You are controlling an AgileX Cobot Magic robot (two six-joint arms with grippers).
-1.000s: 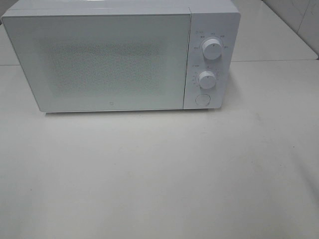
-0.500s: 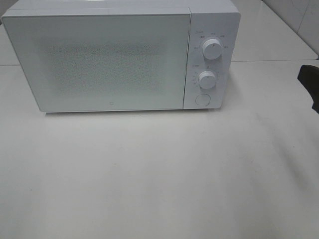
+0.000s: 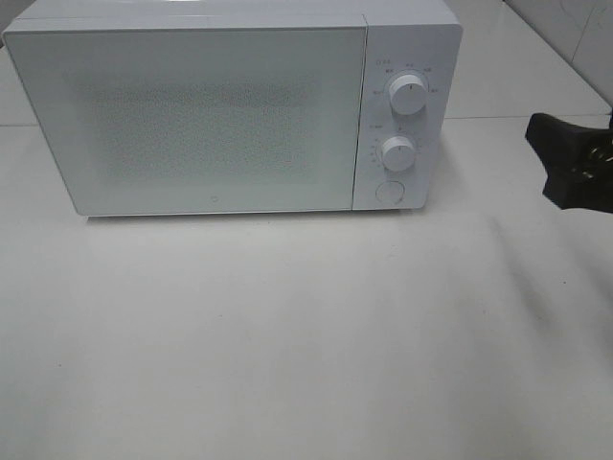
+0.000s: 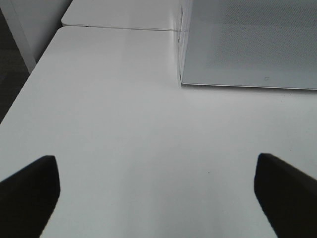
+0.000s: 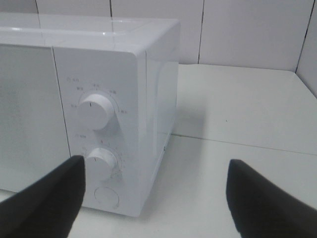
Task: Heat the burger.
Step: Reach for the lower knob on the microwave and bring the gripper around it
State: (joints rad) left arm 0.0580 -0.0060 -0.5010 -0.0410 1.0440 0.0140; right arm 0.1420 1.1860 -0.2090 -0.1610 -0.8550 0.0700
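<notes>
The burger is not seen in any of the views. It is not on the bench, which is bare in front of the microwave, and it is not held by either arm. Whether it lies inside the microwave cannot be told, because the door is shut and nothing is made out through its dotted, milky panel.

To the right of the door, on the control panel, an upper knob, a lower knob and a round button are found. The pointer marks on both knobs are too small for the setting to be read, so it cannot be said whether a time is set.

The right fingers are spread apart with nothing between them. In the high view they are seen at the right edge, well apart from the microwave, and in the wrist view they are turned toward the control panel. The left fingers are also spread wide and empty, above the bare bench near the door's lower left corner.

As a judgement, the heating is not shown as done. If the burger is already inside, the setting of the knobs is probably what is left. If not, the door must first be opened and the burger put in.
</notes>
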